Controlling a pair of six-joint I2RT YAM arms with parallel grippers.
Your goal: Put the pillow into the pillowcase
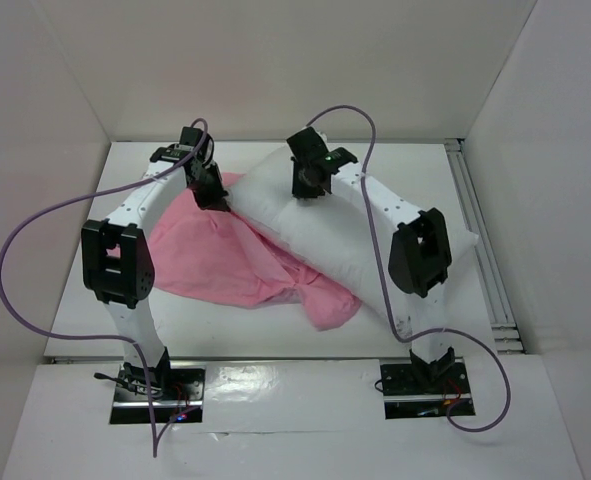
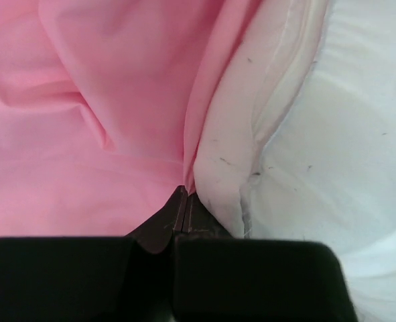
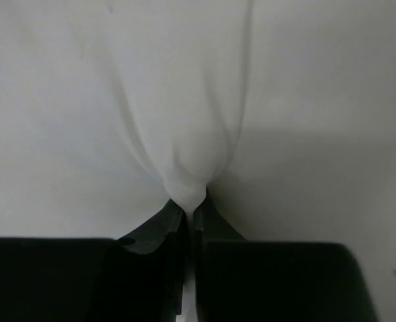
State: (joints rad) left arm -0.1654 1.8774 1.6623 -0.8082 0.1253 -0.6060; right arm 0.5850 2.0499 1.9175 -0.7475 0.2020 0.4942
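Observation:
The white pillow [image 1: 320,240] lies slantwise from the far middle to the right of the table, with its near-left part resting on the pink satin pillowcase [image 1: 215,260], which is spread crumpled at centre left. My left gripper [image 1: 212,190] is at the pillowcase's far edge beside the pillow. In the left wrist view the gripper [image 2: 186,194] is shut on a fold of the pillowcase [image 2: 104,100], with the speckled pillow [image 2: 338,168] pressed against it on the right. My right gripper [image 1: 310,182] sits on the pillow's far part. In the right wrist view it [image 3: 191,204] is shut on a pinch of the pillow [image 3: 184,134].
White walls enclose the table on the left, back and right. A metal rail [image 1: 483,250] runs along the right edge. Purple cables [image 1: 35,220] loop over both arms. Bare table [image 1: 225,330] shows in front of the pillowcase.

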